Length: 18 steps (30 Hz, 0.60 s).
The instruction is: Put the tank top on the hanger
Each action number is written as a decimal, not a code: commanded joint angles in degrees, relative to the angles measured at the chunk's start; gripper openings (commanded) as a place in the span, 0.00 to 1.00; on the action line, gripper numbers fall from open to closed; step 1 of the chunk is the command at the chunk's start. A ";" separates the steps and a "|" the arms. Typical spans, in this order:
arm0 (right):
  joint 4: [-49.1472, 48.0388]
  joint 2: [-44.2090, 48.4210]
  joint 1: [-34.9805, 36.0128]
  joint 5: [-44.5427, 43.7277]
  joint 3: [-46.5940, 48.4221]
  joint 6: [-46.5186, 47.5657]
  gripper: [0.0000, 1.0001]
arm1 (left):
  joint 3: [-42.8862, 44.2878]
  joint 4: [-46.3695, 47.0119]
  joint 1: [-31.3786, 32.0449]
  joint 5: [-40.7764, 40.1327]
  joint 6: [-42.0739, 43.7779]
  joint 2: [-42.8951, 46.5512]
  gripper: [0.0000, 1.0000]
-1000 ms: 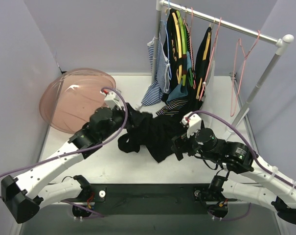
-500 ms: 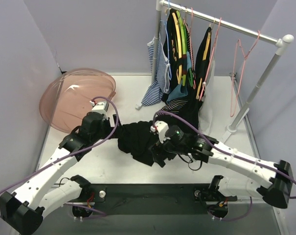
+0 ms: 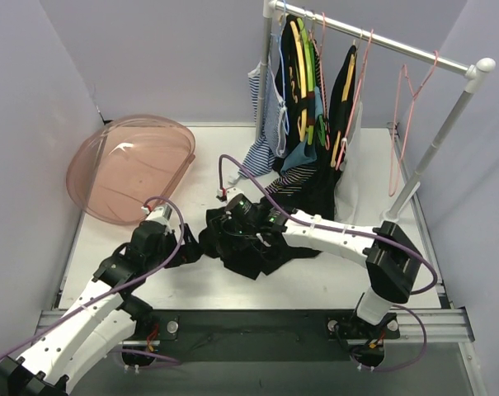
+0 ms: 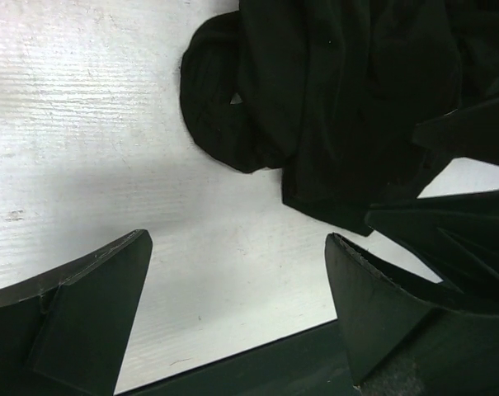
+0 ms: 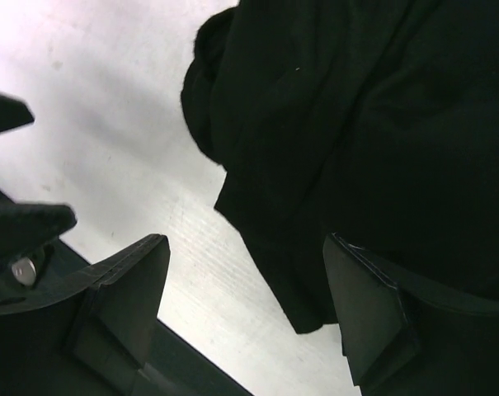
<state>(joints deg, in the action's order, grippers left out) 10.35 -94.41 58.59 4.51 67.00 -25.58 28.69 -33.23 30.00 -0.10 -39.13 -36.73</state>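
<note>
- tank top [image 3: 253,243]: crumpled black heap lying mid-table on table [image 3: 191,289], not on hanger.
- hanger [image 3: 393,165]: pink, bare, hooked on rail [image 3: 381,40] near its right end, well apart from tank top.
- left gripper [image 3: 183,250]: low over table, just left of the heap. Left wrist view shows fingers [image 4: 92,313] spread wide, bare table between them and a rolled fabric edge ahead. Nothing held.
- right gripper [image 3: 226,227]: arm reaches across from the right, and the gripper sits over the heap's left part. Right wrist view shows fingers [image 5: 121,297] apart, one over bare table, the other over black fabric. The heap's edge lies in the gap, with no clamp on it visible.
- other clothes [image 3: 303,124]: hanging bunched at rail's left end, striped top [image 3: 261,144] among them.
- pink bowl [image 3: 134,165]: translucent, at table's far-left corner by the wall.
</note>
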 commanded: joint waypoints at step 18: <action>0.28 -12.81 -3.13 -13.83 10.08 -8.78 0.33 | -3.81 2.56 -0.73 -4.38 -10.35 -1.94 0.97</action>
<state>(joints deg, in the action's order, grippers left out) 9.52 -106.34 56.10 -5.91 74.94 -34.52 24.56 -32.40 29.56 -3.18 -48.38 -39.03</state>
